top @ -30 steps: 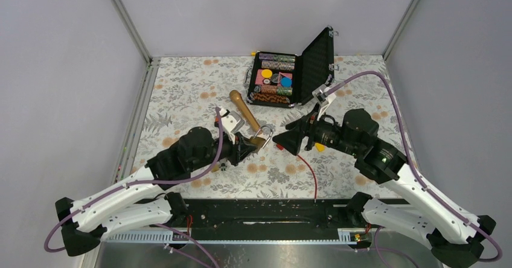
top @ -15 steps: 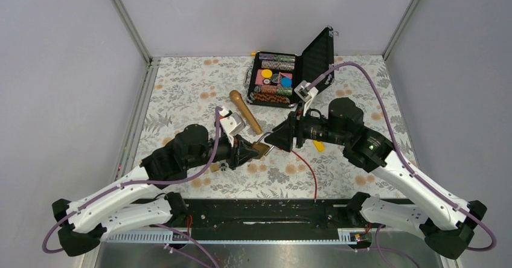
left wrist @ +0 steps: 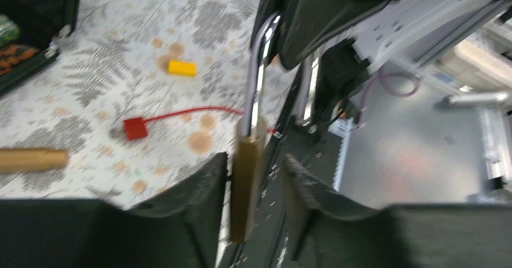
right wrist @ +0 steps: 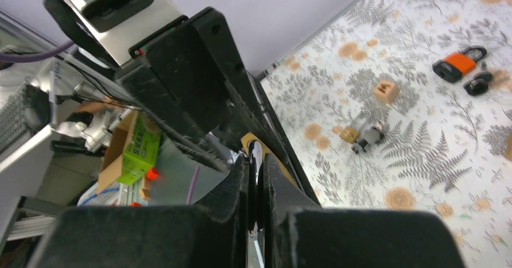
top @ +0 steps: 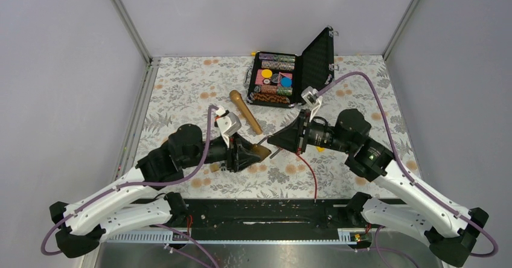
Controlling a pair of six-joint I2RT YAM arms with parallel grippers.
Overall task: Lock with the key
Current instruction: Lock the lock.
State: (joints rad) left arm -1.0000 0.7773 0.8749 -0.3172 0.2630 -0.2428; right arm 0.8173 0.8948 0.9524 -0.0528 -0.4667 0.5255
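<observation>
A brass padlock (top: 261,151) with a silver shackle hangs above the floral mat between the two arms. My left gripper (top: 252,150) has the brass body (left wrist: 247,177) between its fingers. The left finger touches it and a gap shows beside the right finger, so the jaws stand slightly open. My right gripper (top: 274,140) faces it from the right and is shut on the shackle (left wrist: 259,57). In the right wrist view the shackle (right wrist: 255,154) is pinched between the fingers of my right gripper (right wrist: 256,162). The key is out of view.
An open black case (top: 314,60) of poker chips stands at the back. A wooden stick (top: 245,111) lies in front of it. A yellow block (left wrist: 182,68) and a red tag (left wrist: 135,128) on a red cord lie near my right arm. An orange padlock (right wrist: 460,63) and a letter cube (right wrist: 384,90) lie beyond the left arm.
My right gripper has moved left onto the padlock's shackle and shut on it. The left jaws have loosened slightly around the brass body, and the left arm has drawn back a little.
</observation>
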